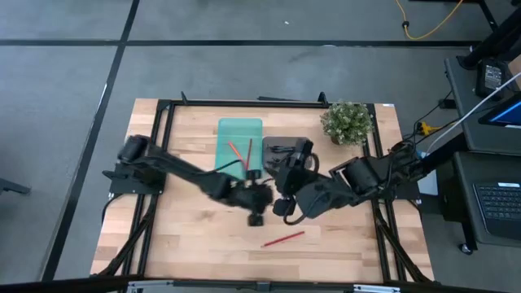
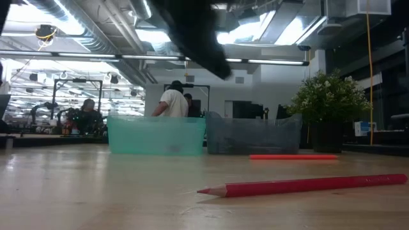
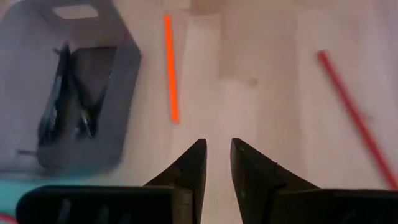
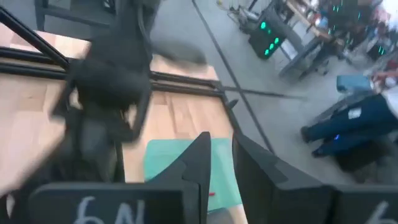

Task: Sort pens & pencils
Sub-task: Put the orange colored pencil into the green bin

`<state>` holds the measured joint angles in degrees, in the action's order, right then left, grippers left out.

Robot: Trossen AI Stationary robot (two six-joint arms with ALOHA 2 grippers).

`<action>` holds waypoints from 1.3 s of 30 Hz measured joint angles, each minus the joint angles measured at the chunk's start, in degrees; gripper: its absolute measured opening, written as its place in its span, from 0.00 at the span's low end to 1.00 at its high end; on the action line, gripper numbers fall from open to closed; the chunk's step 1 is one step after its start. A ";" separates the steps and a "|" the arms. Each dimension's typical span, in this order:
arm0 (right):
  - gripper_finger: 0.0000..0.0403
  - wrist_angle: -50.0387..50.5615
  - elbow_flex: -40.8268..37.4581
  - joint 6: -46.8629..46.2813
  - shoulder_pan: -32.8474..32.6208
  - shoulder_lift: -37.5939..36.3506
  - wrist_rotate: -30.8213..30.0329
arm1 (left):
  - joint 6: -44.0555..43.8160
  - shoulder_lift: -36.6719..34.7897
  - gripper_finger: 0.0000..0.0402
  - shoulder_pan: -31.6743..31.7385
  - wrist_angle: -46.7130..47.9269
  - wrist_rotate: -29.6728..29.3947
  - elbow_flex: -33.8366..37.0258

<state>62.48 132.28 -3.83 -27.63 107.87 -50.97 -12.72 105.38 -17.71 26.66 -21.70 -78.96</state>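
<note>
- We see two dark, nearly black arms of rounded jointed segments, each rising from a black base bracket.
- Our left gripper (image 3: 215, 163) ends in two matte black, wedge-shaped fingers (image 3: 190, 169) tapering to points.
- Our right gripper (image 4: 219, 158) has similar black fingers, with pale handwritten marks on its housing.

A red pencil (image 2: 307, 185) lay on the wooden desk (image 2: 96, 198) in front, its sharpened tip pointing left. Behind it lay an orange pen (image 2: 293, 156), just before a grey tray (image 2: 252, 135). A teal tray (image 2: 156, 135) stood beside the grey one, a potted plant (image 2: 329, 108) at right. A dark arm (image 2: 192, 32) crossed overhead.
</note>
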 joint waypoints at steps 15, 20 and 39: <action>0.17 -3.92 2.72 25.25 1.02 -3.17 -11.10 | 0.73 20.43 0.17 9.23 10.54 8.89 -24.26; 0.17 -5.84 2.70 26.05 0.99 -4.16 -10.76 | -0.67 21.99 0.17 9.08 10.47 9.34 -24.20; 0.17 -5.73 2.72 29.64 0.99 -4.26 -8.34 | -2.13 24.52 0.23 13.85 8.03 14.90 -24.18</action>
<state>56.75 135.00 25.80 -26.63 103.61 -59.31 -14.85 129.90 -3.86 34.69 -6.81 -103.14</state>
